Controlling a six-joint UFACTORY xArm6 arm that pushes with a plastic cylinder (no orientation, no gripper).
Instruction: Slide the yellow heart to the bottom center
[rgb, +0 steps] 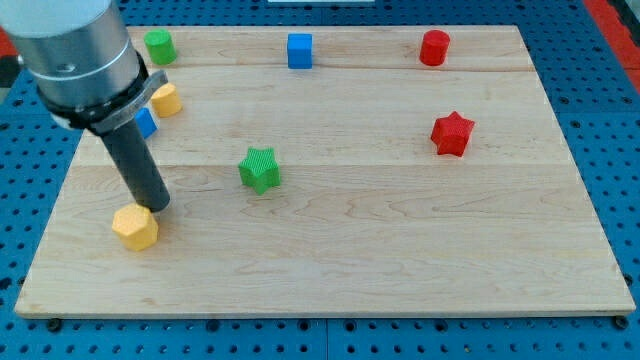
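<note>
Two yellow blocks show. One (166, 99) lies at the upper left, just right of the arm's body; its shape is partly hidden and may be the heart. The other (135, 227) lies at the lower left and looks more like a hexagon. My tip (158, 207) is down on the board, touching or nearly touching the upper right edge of this lower yellow block. The rod slants up to the left into the grey arm body (80, 55).
A blue block (147, 124) is partly hidden behind the rod. A green round block (158, 45), a blue cube (299, 50) and a red round block (434, 47) line the top edge. A green star (260, 168) sits mid-board, a red star (452, 133) at right.
</note>
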